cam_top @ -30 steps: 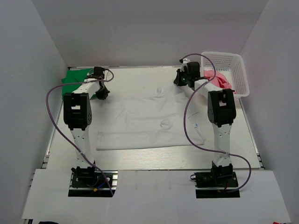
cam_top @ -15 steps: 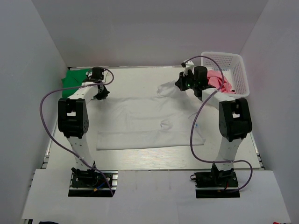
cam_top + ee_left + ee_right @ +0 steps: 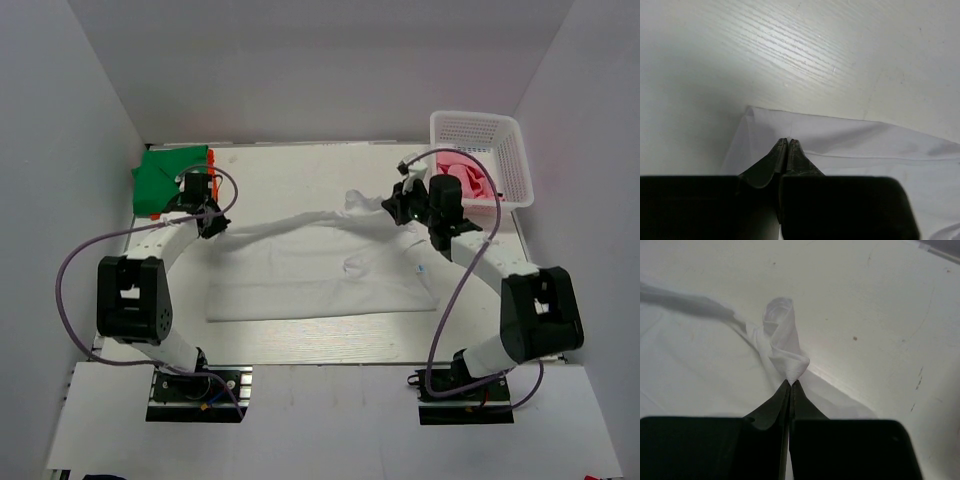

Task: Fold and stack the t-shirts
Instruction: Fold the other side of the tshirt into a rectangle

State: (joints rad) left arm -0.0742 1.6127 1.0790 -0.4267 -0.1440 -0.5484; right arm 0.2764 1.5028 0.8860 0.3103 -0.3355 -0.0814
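Your left gripper (image 3: pixel 788 141) pinching the far-left edge of the white soft cloth t-shirt (image 3: pixel 320 270), your right gripper (image 3: pixel 791 382) clamped on its bunched far-right corner — shirt on the white counter (image 3: pixel 300 340), far edge lifted.

We see the top view brightly and evenly lit from above, with the pale walls throwing the light back. The white t-shirt (image 3: pixel 320 270) nearly merges with the table (image 3: pixel 300 342) beneath it. Only soft grey shading along its raised far edge and its folds sets it apart. Shadows beside the shirt are faint and soft-edged.

In the left wrist view a bright sheen lies on the table's grain beyond the shirt, fading to dull grey left of it. The left gripper (image 3: pixel 788 142), in front of the shirt, is a near-black mass without detail.

In the right wrist view a blurred shadow band runs off to the left of the shirt's bunched tip, and a faint pink tint lies just right of it. The right gripper (image 3: pixel 790 384) is equally dark.
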